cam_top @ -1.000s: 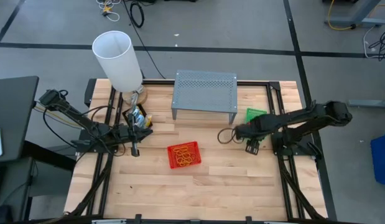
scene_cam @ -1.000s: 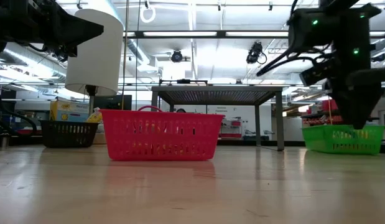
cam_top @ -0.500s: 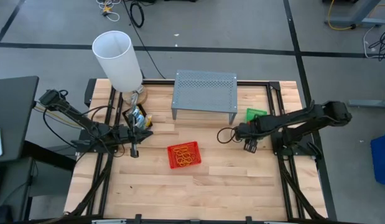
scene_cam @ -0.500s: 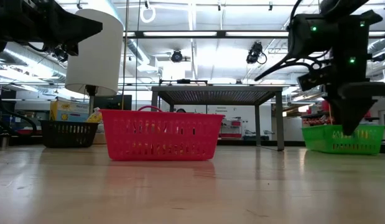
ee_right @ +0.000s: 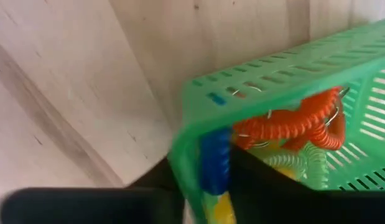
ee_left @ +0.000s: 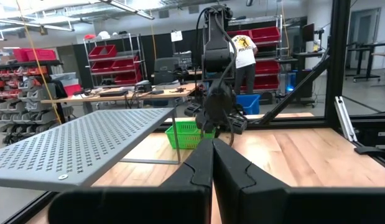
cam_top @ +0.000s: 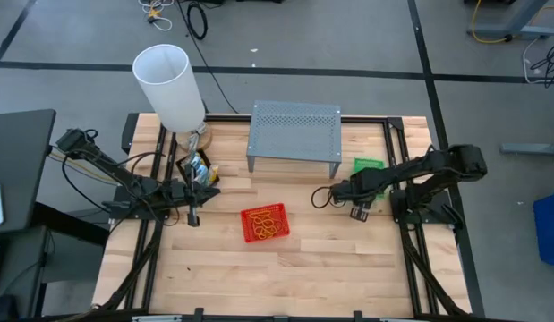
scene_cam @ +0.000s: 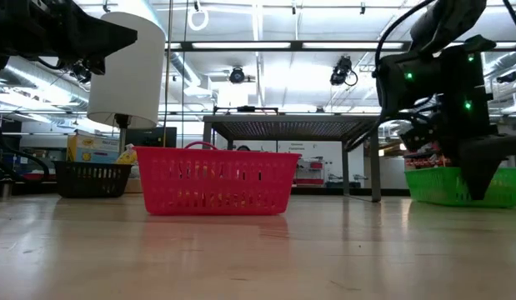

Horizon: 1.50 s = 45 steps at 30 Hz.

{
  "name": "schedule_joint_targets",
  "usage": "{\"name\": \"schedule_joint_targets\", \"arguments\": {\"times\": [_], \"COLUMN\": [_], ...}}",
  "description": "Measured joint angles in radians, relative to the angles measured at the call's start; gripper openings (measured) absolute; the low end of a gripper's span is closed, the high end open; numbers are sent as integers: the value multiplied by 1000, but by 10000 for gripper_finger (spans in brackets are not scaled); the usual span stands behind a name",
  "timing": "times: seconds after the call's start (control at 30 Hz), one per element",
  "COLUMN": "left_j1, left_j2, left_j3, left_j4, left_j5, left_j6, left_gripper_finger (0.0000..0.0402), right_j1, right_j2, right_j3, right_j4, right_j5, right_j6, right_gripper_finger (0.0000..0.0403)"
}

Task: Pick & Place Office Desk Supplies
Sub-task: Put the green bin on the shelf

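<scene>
One green mesh tray (cam_top: 369, 165) sits right of centre on the table (cam_top: 285, 268), its wall between the right pincer (cam_top: 358, 211)'s part-open fingers (ee_right: 208, 162). Red mesh tray (cam_top: 264, 223) at centre. Left pincer (cam_top: 194, 217) closed, empty, left of centre.

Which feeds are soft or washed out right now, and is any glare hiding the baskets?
Right wrist view: the green slotted plastic basket fills the right of the frame, soft-edged, and the dark fingers are a smear. Low view: bright ceiling lights backlight the dark arm, while the red slotted plastic basket reads clearly. High view: even light, no glare on the red basket.
</scene>
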<state>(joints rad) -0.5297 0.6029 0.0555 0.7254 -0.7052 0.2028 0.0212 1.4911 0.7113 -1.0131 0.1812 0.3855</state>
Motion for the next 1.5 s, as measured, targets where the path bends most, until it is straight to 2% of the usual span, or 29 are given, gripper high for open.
{"name": "schedule_joint_targets", "arguments": {"times": [0.1,0.13,0.3,0.5,0.57,0.73,0.87,1.27,1.5], "left_j1": [0,0,0,0,0,0,0,0,0], "left_j2": [0,0,0,0,0,0,0,0,0], "left_j3": [0,0,0,0,0,0,0,0,0], "left_j4": [0,0,0,5,5,5,5,4,3], "left_j5": [0,0,0,0,0,0,0,0,0], "left_j6": [0,0,0,0,0,0,0,0,0], "left_gripper_finger": [5,5,5,5,5,5,5,5,5], "right_j1": [23,34,103,210,236,290,307,245,144], "right_j2": [16,15,11,12,14,14,14,14,14], "right_j3": [0,0,2,4,4,31,137,633,735], "right_j4": [5,5,9,-27,-71,-164,-257,-529,-520], "right_j5": [-2,-2,17,180,205,225,224,269,238], "right_j6": [11,20,132,357,414,455,398,184,-52], "right_gripper_finger": [33,27,27,27,27,27,27,27,27]}}
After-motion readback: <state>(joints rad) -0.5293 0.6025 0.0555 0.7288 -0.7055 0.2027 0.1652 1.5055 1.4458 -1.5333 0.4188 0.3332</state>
